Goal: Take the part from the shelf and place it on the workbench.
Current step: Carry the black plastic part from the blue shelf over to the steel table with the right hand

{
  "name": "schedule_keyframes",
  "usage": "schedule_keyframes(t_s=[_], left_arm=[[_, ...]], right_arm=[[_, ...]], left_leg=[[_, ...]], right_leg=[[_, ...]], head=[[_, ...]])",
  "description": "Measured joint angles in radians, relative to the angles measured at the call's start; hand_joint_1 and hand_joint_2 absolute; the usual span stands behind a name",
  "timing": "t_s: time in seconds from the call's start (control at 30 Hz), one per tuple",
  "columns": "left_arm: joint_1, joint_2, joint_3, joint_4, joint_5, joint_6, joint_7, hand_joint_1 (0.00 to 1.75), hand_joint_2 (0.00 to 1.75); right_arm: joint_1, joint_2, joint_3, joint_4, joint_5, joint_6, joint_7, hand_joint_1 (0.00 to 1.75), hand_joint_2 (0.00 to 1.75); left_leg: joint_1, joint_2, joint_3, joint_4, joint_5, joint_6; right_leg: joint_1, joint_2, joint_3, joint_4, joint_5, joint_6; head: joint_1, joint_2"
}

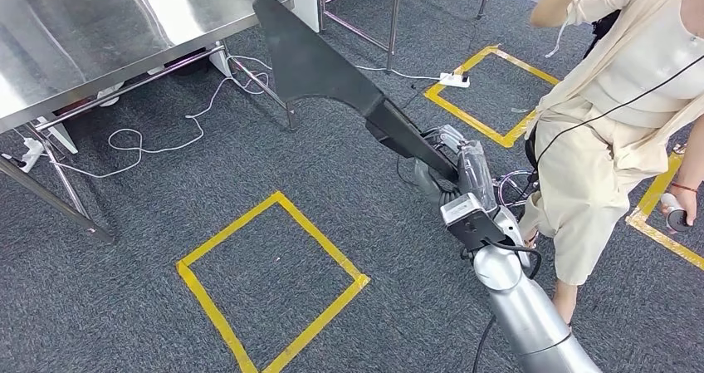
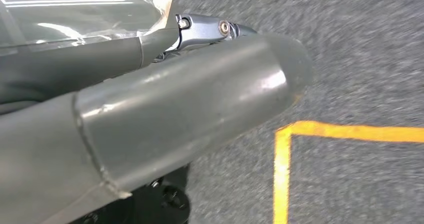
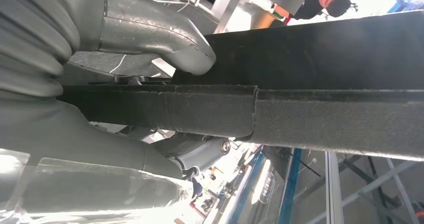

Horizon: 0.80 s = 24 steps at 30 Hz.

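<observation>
The part [image 1: 324, 61] is a long, flat black panel with a curved cut-out. My right hand [image 1: 452, 161] grips its narrow end, and the wide end reaches up to the corner of the steel workbench [image 1: 100, 24] at the upper left. In the right wrist view the thumb [image 3: 150, 29] presses one face of the part [image 3: 325, 119] while the fingers [image 3: 200, 151] close under it, on my right hand [image 3: 75, 129]. My left hand [image 2: 150, 119] hangs above the grey carpet with nothing in it.
A person in cream clothes [image 1: 614, 115] stands close on the right, holding a small device [image 1: 677, 215]. Yellow tape squares [image 1: 274, 282] mark the carpet. White cables and a power strip [image 1: 454, 79] lie by the workbench legs [image 1: 62, 198] and a second metal frame [image 1: 394, 24].
</observation>
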Motion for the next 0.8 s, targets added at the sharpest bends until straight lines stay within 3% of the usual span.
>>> schedule_keyframes(t_s=[0.13,0.23,0.3,0.37,0.43,0.47,0.5,0.53,0.6,0.63,0.67,0.73,0.8], left_arm=[[-0.001,0.003,-0.003,-0.005,-0.012,0.008,-0.052,0.0,0.0],[-0.001,0.007,-0.005,-0.007,-0.014,0.005,-0.071,0.0,0.0],[-0.002,0.009,-0.005,-0.007,-0.015,-0.001,-0.084,0.0,0.0],[-0.005,0.01,-0.006,-0.008,-0.015,-0.005,-0.09,0.0,0.0],[-0.007,0.012,-0.008,-0.008,-0.018,-0.007,-0.091,0.0,0.0],[-0.006,0.013,-0.008,-0.008,-0.02,-0.01,-0.091,0.0,0.0],[-0.005,0.013,-0.009,-0.008,-0.021,-0.012,-0.089,0.0,0.0],[-0.005,0.013,-0.009,-0.008,-0.023,-0.015,-0.087,0.0,0.0],[-0.005,0.014,-0.009,-0.008,-0.022,-0.02,-0.082,0.0,0.0],[-0.004,0.016,-0.009,-0.009,-0.022,-0.021,-0.079,0.0,0.0],[-0.004,0.017,-0.009,-0.009,-0.021,-0.023,-0.077,0.0,0.0],[-0.004,0.018,-0.009,-0.01,-0.016,-0.029,-0.071,0.0,0.0],[-0.004,0.019,-0.008,-0.011,-0.01,-0.037,-0.064,0.0,0.0]], right_arm=[[-0.002,0.001,0.0,0.001,-0.005,0.0,-0.001,1.75,1.75],[-0.003,0.004,0.0,0.002,-0.006,0.0,-0.002,1.75,1.75],[-0.006,0.005,0.0,0.002,-0.007,-0.001,-0.005,1.75,1.75],[-0.007,0.005,0.0,0.003,-0.011,-0.001,-0.009,1.75,1.75],[-0.001,0.002,0.0,0.004,-0.016,-0.002,-0.011,1.75,1.75],[0.004,0.0,0.0,0.005,-0.019,-0.003,-0.012,1.75,1.75],[0.01,-0.002,-0.001,0.005,-0.021,-0.005,-0.012,1.75,1.75],[0.015,-0.004,-0.001,0.005,-0.023,-0.007,-0.012,1.75,1.75],[0.022,-0.008,-0.002,0.002,-0.027,-0.01,-0.012,1.75,1.75],[0.026,-0.009,-0.002,0.0,-0.03,-0.012,-0.012,1.75,1.75],[0.03,-0.01,-0.003,-0.004,-0.035,-0.012,-0.011,1.75,1.75],[0.04,-0.011,-0.006,-0.011,-0.043,-0.013,-0.009,1.75,1.75],[0.049,-0.012,-0.008,-0.02,-0.048,-0.014,-0.008,1.75,1.75]], left_leg=[[-0.001,0.0,-0.001,0.002,-0.001,0.002],[-0.002,-0.001,-0.004,0.004,-0.007,0.014],[0.007,-0.001,0.006,-0.009,-0.002,0.022],[0.014,-0.002,0.017,-0.019,0.002,0.029],[0.014,-0.005,0.019,-0.019,0.0,0.031],[0.015,-0.007,0.02,-0.019,-0.002,0.03],[0.016,-0.01,0.022,-0.018,-0.004,0.027],[0.018,-0.013,0.024,-0.015,-0.008,0.023],[0.023,-0.019,0.027,0.0,-0.023,0.007],[0.024,-0.021,0.026,0.011,-0.033,-0.002],[0.022,-0.022,0.024,0.02,-0.042,-0.01],[0.021,-0.023,0.022,0.027,-0.053,-0.017],[0.027,-0.019,0.021,0.038,-0.063,-0.022]], right_leg=[[-0.002,0.0,0.001,-0.001,0.001,0.001],[-0.012,-0.002,0.003,-0.006,0.0,0.011],[-0.011,0.001,-0.004,0.013,-0.011,0.014],[-0.01,0.007,-0.049,0.105,-0.051,0.006],[-0.011,0.013,-0.128,0.25,-0.103,-0.001],[-0.013,0.014,-0.158,0.298,-0.114,0.002],[-0.015,0.014,-0.171,0.312,-0.11,0.009],[-0.018,0.014,-0.161,0.281,-0.089,0.02],[-0.027,0.014,-0.098,0.143,-0.026,0.043],[-0.029,0.015,-0.07,0.086,-0.006,0.045],[-0.029,0.016,-0.053,0.053,0.004,0.041],[-0.025,0.018,-0.047,0.048,-0.001,0.02],[-0.026,0.018,-0.042,0.049,-0.005,0.006]], head=[[0.0,0.0],[0.0,0.0],[0.0,0.0],[0.001,0.0],[0.002,0.0],[0.002,0.0],[0.003,0.0],[0.003,0.0],[0.003,0.0],[0.004,0.0],[0.004,0.0],[0.003,0.0],[0.001,0.0]])
